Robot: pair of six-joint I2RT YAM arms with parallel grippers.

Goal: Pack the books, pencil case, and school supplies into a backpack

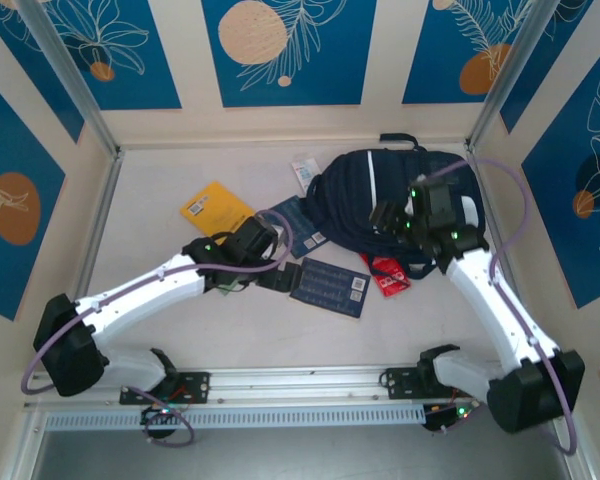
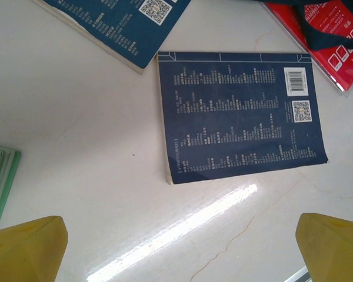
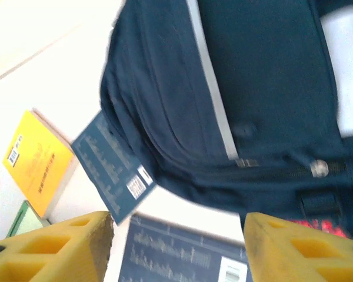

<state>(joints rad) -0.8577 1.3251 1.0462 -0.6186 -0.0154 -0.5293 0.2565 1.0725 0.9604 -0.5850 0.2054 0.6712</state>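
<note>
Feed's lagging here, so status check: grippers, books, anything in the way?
Left gripper open, empty, by navy book. Right gripper open, empty, at backpack. Books unpacked, on table. Strap lies across red packet.

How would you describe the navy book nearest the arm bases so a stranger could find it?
Start at the large navy backpack, far right on the table. This book lies just before it, toward the arm bases, beside the red packet. It lies clear of the backpack, whereas the other navy book meets the backpack's edge.
</note>
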